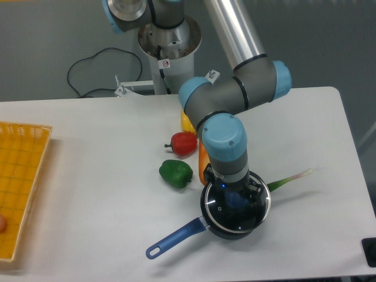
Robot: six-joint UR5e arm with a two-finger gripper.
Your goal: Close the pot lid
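The hand sits directly over the pot lid on the pot; its finger state is unclear.

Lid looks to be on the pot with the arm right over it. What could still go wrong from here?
1. The gripper is at the blue knob of the pot lid; whether the jaws have let go is hidden, so lifting now might pull the lid off again.
2. The pot stands close to the orange object and the green stalk; a sideways pull may shove it into them.
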